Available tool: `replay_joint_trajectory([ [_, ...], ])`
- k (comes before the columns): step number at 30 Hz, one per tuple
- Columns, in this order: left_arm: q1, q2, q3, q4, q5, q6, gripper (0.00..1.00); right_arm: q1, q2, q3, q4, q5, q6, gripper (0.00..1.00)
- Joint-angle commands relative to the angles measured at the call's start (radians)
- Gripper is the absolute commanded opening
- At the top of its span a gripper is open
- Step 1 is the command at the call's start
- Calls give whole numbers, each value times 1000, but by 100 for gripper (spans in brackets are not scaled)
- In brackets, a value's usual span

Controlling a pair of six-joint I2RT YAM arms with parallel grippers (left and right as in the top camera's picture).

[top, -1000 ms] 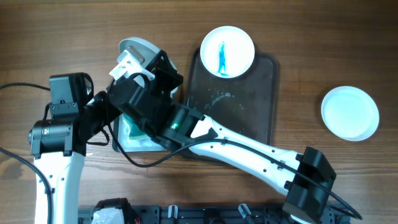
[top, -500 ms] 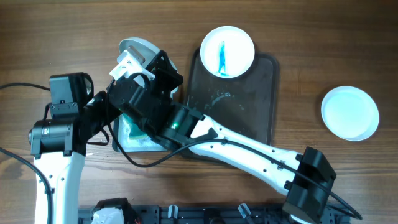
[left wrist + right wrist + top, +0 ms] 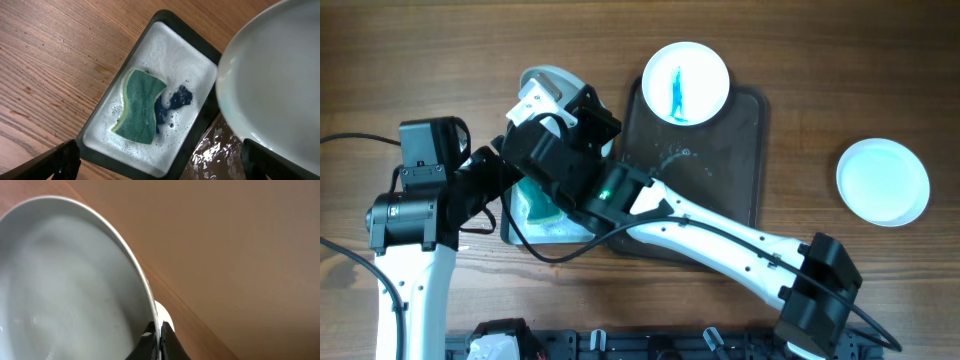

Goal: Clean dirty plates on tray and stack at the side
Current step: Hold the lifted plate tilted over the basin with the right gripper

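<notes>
Two fingers of the right gripper (image 3: 159, 331) are pinched shut on the rim of the held plate (image 3: 65, 280), which hangs tilted over the far end of the basin (image 3: 161, 14). The left gripper (image 3: 167, 162) hovers with its jaws spread wide and empty, above the sponge (image 3: 142, 107) lying in the foam beside a blue blot (image 3: 180, 97).

Judging by this, the step in hand is moving the scrubbed plate away. The left arm should stay open and leave the sponge where it lies. The right arm should carry the plate clear of the basin and across to the clean one on the right. With only an edge pinch, a hard jerk could twist the plate out, so a slow, smooth move looks safest.

Further out, the smeared plate (image 3: 686, 82) sits at the far end of the tray (image 3: 720, 190), and the clean plate (image 3: 883, 181) lies on the table, well apart to the right.

Compared with a second ago, the held plate and right wrist have shifted slightly right and nearer, uncovering more of the basin. Both other plates have stayed put.
</notes>
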Motion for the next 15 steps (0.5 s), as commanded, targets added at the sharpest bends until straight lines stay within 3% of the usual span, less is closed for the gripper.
replay_joint_trajectory([
  [1, 6, -4, 18, -1, 8, 5, 100, -14, 0, 20, 37, 68, 130, 4],
  [3, 6, -4, 18, -1, 8, 5, 100, -11, -6, 20, -7, -120, 35, 4],
  [4, 6, -3, 18, -1, 8, 5, 100, -10, -6, 20, -19, -112, -5, 4],
  [5, 6, -4, 18, -1, 8, 5, 100, -10, -5, 20, -8, -23, 15, 4],
  [6, 6, -4, 18, -1, 8, 5, 100, -18, -3, 20, 8, 50, 125, 4],
  [9, 6, -3, 18, -1, 8, 5, 100, -22, -6, 20, -40, -156, 134, 4],
  [12, 6, -4, 18, -1, 8, 4, 100, -56, -6, 20, -116, -150, 374, 4],
  [15, 6, -4, 18, -1, 8, 5, 100, -129, -6, 20, -216, -347, 631, 4],
])
